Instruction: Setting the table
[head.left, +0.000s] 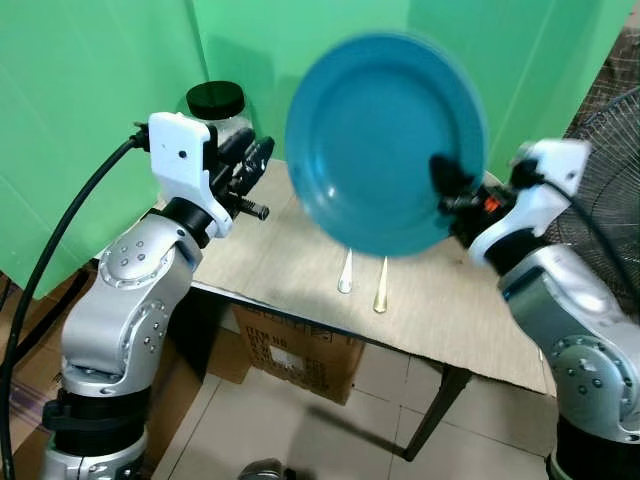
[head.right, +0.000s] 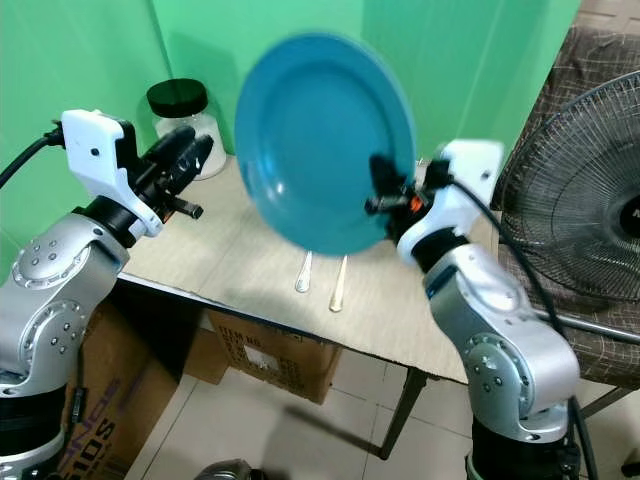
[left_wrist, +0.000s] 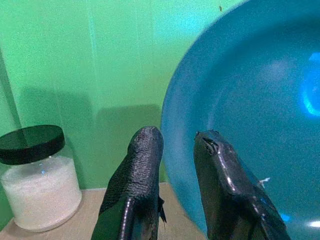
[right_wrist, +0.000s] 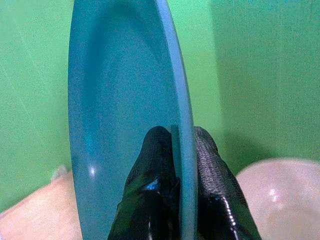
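A large blue plate hangs nearly upright above the beige table, its face turned toward me. My right gripper is shut on the blue plate's right rim, one finger on each side of the plate. Under the plate two pieces of cutlery lie side by side on the table. My left gripper hovers over the table's left end with its fingers slightly apart and nothing between them, just left of the plate.
A glass jar of white grains with a black lid stands at the table's back left corner. A pale bowl sits behind the plate. A fan stands to the right. A cardboard box sits under the table. Green backdrop behind.
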